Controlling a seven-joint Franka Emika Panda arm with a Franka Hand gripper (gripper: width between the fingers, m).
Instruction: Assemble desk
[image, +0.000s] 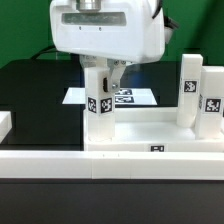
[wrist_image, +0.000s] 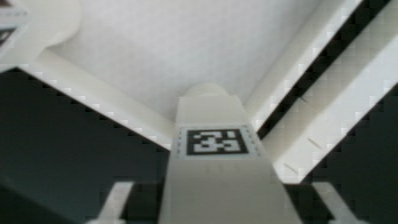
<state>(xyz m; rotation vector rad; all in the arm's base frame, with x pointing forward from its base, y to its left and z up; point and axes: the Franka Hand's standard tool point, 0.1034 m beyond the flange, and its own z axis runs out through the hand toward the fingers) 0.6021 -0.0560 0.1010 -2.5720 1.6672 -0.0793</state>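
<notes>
The pincer (image: 104, 78), partly closed, grips a leg (image: 100, 103) upright over the desk top's (image: 150, 133) corner. Judged risk: a tilted leg could jam in its socket or slip free.

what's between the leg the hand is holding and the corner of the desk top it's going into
Nothing visible. The hand grips a leg upright over the desk top, and the wrist view shows that leg pointing at a bare corner of the top. The other two legs stand at the exterior view's right, out of the way.
</notes>
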